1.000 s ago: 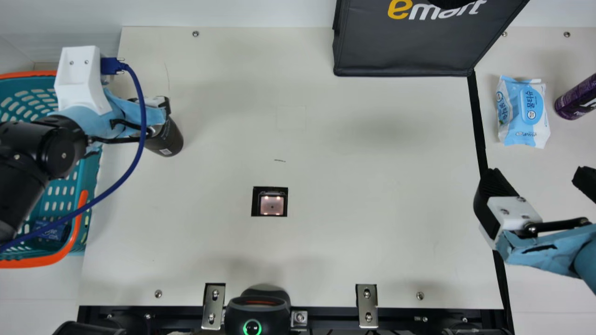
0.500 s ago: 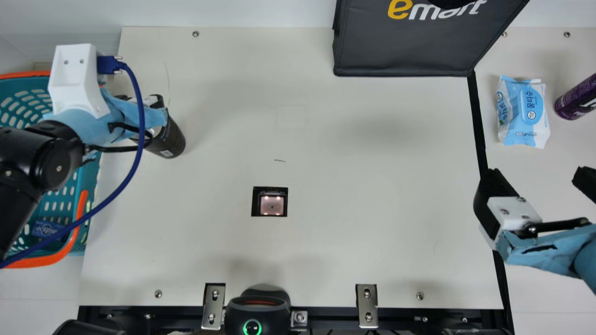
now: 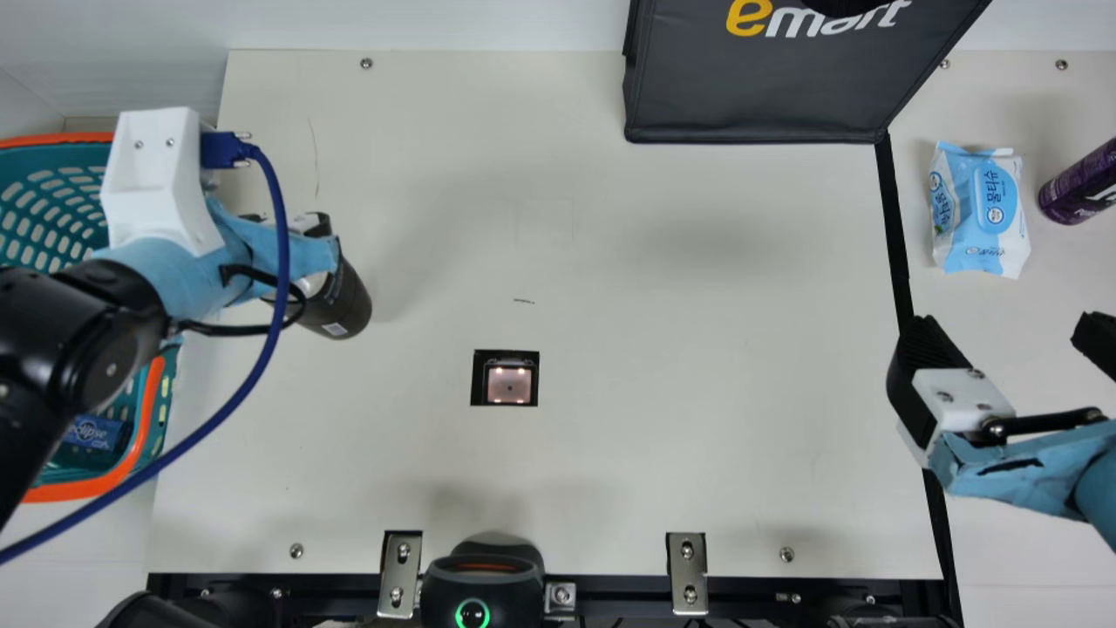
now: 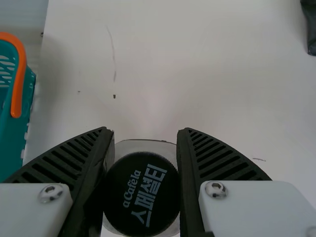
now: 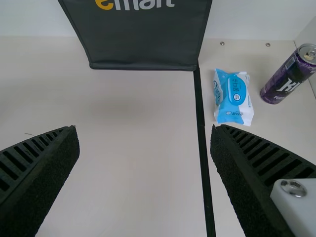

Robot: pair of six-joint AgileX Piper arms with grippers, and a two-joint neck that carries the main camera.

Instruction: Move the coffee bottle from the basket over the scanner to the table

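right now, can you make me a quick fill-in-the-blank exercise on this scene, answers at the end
The coffee bottle is held by the ____ hand.
With its fingers wide apart, the right hand is ____.
The rim of the teal basket is coloured ____.
The drink can near the pack of wet wipes is mostly ____ in colour.

Missing words: left; open; orange; purple
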